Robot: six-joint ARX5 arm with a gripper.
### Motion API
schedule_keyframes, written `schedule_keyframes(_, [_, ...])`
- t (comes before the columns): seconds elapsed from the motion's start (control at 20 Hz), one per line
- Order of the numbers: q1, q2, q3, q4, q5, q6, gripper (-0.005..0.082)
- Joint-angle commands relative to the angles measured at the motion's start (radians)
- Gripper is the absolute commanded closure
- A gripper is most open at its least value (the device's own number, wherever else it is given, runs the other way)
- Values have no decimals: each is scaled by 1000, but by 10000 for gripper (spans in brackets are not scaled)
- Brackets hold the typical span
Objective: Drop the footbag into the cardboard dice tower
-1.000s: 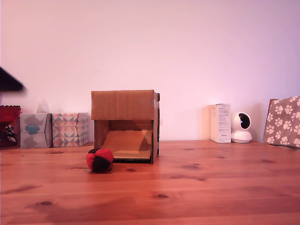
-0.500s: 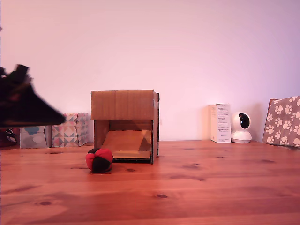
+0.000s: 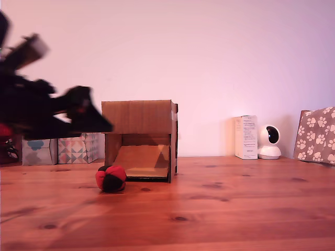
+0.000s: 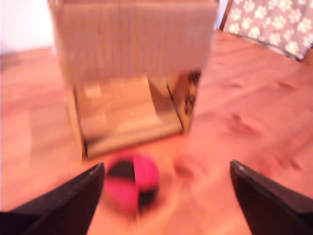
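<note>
The arm reaches in from the left edge of the exterior view, dark and smeared by motion blur, its gripper [image 3: 97, 123] pointing rightward at mid-height. In the wrist view the gripper [image 4: 166, 169] has its two dark fingers [image 4: 73, 200] spread wide apart, nothing between them, filling the lower corners.

Wooden table [image 3: 235, 209] bears footbag [image 3: 111, 178], cardboard dice tower [image 3: 139, 138], not quite touching.

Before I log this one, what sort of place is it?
Probably a home room: a pine table against a plain wall, with patterned tissue boxes, a small white camera and a paw-print cushion.
</note>
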Motion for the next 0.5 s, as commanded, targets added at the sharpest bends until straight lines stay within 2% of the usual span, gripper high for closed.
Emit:
schedule_keyframes(0.0, [-2, 70, 27, -6, -3, 7, -14])
schedule_keyframes(0.2, [-2, 217, 142, -51, -11, 30, -13])
schedule_keyframes(0.45, [-2, 362, 273, -167, -32, 32, -11])
